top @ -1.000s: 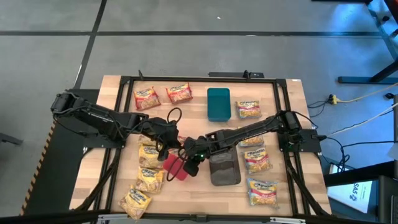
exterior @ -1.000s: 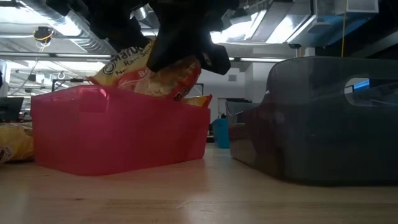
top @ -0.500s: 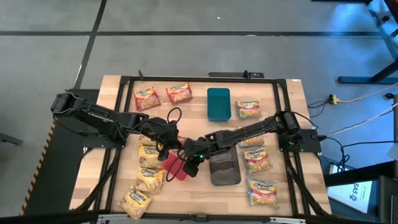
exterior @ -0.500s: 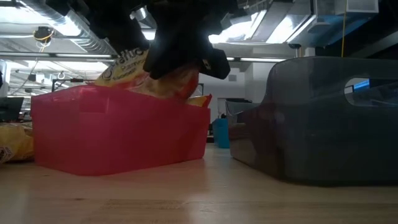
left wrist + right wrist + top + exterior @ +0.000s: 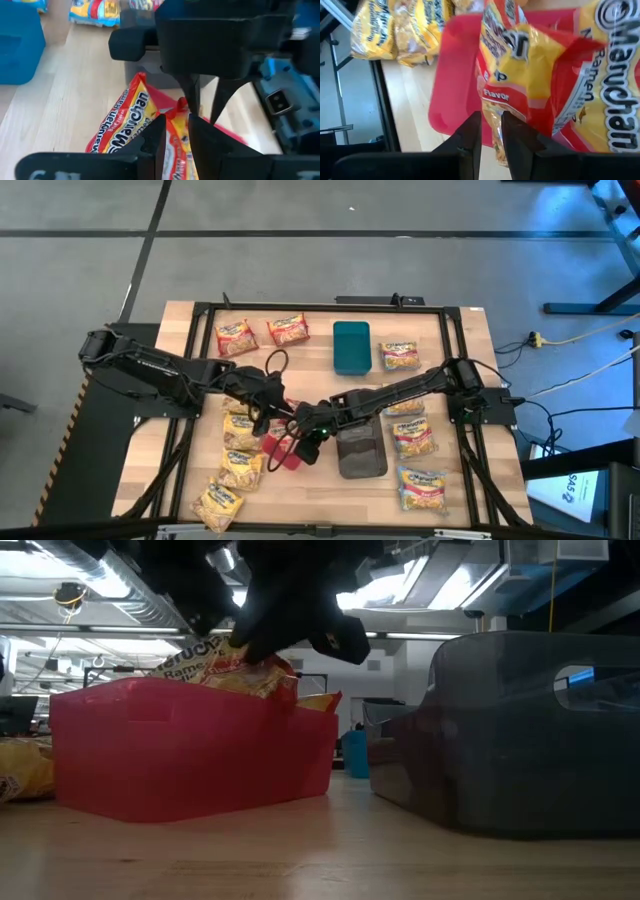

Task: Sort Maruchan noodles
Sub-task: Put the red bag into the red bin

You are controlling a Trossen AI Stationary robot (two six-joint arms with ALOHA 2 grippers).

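The red packet [image 5: 540, 95] in the pink tray [image 5: 283, 455], at 7 o'clock of the table, looks light, crinkly and slippery, best pinched by an edge, and the left gripper [image 5: 175, 131] and right gripper [image 5: 487, 131] both stand slightly parted, seemingly gripping nothing.

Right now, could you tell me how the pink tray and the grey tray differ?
The pink tray holds a red-and-yellow noodle packet; nothing shows inside the grey tray. Both grippers sit over the pink tray, none over the grey tray. Pink lies left of grey from above. Both are rectangular, side by side.
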